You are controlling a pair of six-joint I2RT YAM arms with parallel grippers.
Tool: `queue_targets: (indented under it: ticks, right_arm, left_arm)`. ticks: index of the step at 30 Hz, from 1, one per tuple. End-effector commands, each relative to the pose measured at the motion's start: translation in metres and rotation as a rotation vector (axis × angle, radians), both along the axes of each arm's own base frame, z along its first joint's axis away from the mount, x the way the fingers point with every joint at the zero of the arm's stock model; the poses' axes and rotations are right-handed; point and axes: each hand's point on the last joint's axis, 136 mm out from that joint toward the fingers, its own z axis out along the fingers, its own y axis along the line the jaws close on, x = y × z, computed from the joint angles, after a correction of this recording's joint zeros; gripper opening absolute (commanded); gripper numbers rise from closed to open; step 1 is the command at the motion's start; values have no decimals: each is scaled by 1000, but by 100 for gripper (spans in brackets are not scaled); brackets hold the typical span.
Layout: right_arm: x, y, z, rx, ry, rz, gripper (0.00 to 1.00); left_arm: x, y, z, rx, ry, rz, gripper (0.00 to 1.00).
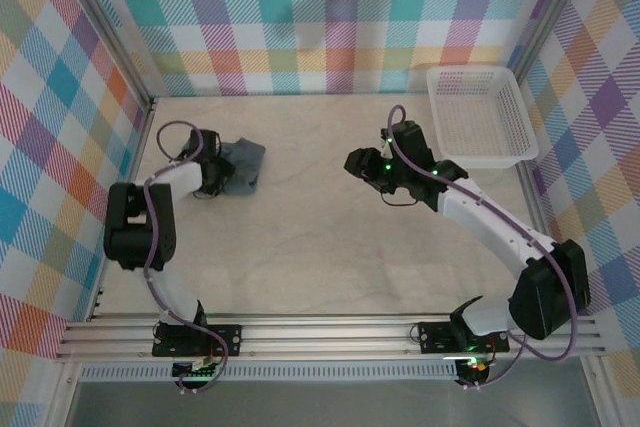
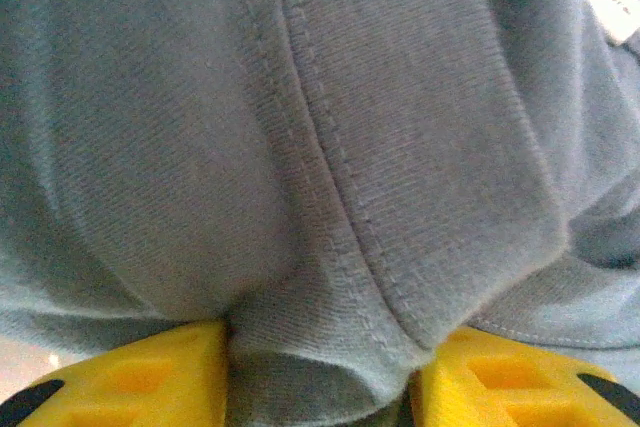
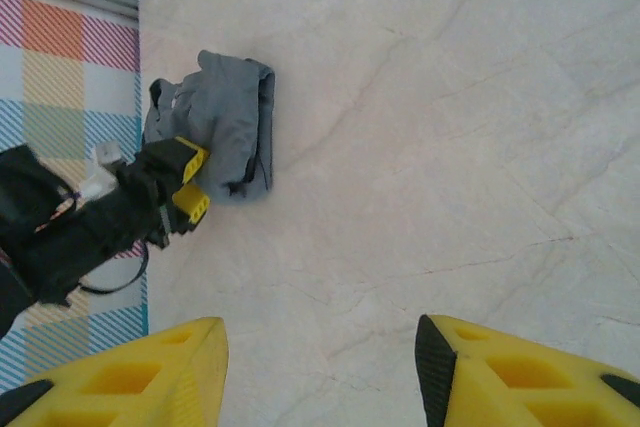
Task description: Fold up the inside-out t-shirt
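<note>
On the table (image 1: 300, 247), the left gripper (image 3: 192, 182) clamps a fold of t-shirt (image 3: 225, 112); the right gripper (image 3: 320, 367) hangs parted, empty.

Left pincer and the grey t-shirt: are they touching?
Touching. The left wrist view shows cloth of the t-shirt bunched between the yellow fingers of the left pincer, pressing against both.

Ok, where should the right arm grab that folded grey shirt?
Probably take the t-shirt by its free right-hand edge, coming low from the right: it lies folded in a compact packet, and the left gripper has a fold at its left side between its fingers.
</note>
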Motion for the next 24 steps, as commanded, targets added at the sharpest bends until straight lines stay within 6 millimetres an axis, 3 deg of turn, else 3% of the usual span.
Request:
queue_targets:
  ticks: [1,9,15,18,20,22,24]
  right_arm:
    - [-1,-12,19,-21,-49,-16,53]
    - [-11,-22,23,-29,-44,-25,54]
    - [-15,-26,29,-33,-50,-21,55]
    - [-17,-36,31,-69,-62,-16,57]
    - [-18,-51,31,-112,-67,-26,59]
    - [-19,-70,28,-158,-75,-46,65]
    - [-23,-90,27,-202,-93,-67,71]
  left_arm:
    - [16,24,-23,33,92,-4,46]
    - [110,55,-19,45,33,48,46]
    - [156,89,-9,40,-25,104,47]
    - [169,93,21,4,-108,91,53]
    - [166,87,50,-6,-179,69,56]
    - [157,77,87,-31,-265,41,58]
    - [134,61,123,-43,-354,0,61]
